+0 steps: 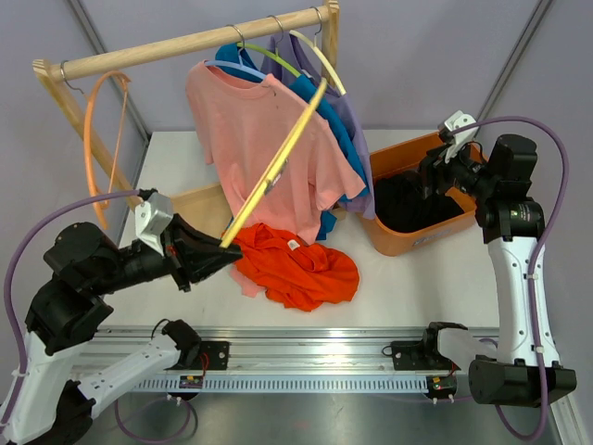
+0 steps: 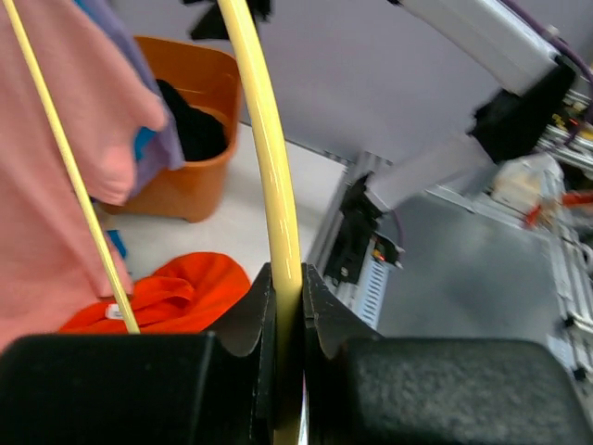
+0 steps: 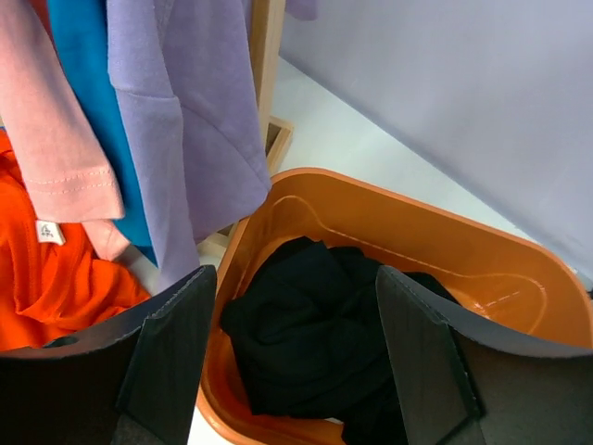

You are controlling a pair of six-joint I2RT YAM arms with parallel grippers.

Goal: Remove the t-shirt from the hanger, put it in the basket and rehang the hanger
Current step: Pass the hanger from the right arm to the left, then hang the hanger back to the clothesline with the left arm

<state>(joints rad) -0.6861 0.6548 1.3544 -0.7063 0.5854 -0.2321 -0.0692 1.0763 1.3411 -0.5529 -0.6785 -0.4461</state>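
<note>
Rack (image 1: pixel 185 42) at upper centre carries a pink shirt (image 1: pixel 250 139), crossed by the yellow hanger (image 1: pixel 278 162); swinging that hanger could drag it down. Orange t-shirt (image 1: pixel 296 264) lies free at lower centre. Left claw (image 2: pixel 287 278) pinches the hanger; right claw (image 3: pixel 296 278) gapes above the bin (image 1: pixel 408 241). White surface (image 1: pixel 408 297), grey walls (image 1: pixel 417 56) behind.

We read this as a robotics lab. Nearer than the left hand (image 1: pixel 225 244), a bolted metal rail (image 1: pixel 306 354) edges the white surface (image 1: pixel 417 287). Beyond that hand rise plain grey panels (image 1: pixel 417 56).
</note>
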